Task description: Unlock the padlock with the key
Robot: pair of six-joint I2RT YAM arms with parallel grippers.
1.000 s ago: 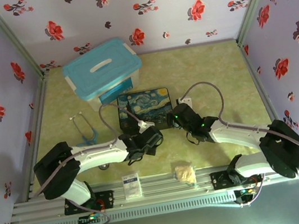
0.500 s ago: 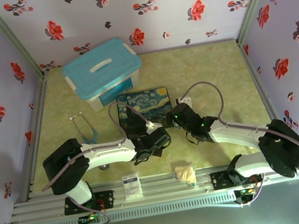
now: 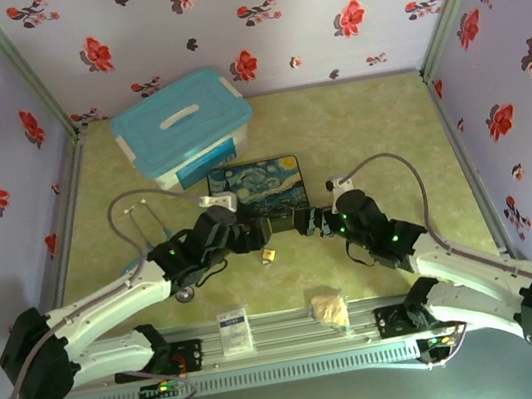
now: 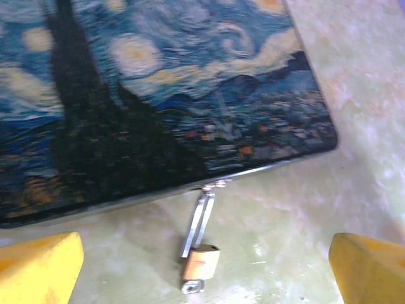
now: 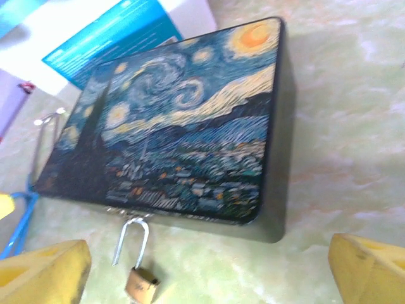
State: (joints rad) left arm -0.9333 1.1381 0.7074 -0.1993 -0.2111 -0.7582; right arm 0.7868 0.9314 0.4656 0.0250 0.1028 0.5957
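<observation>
My left gripper and right gripper both stand with jaws wide apart, holding nothing. Between them the padlock lies on the table. Its long axis runs away from me, brass body nearest, shackle pointing at the starry-night box and reaching its latch. Beyond sits a blue-lidded bin.

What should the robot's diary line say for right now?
left gripper: open | right gripper: open | small brass padlock: unheld, lying on green table, shackle tip at starry-night painted box edge
</observation>
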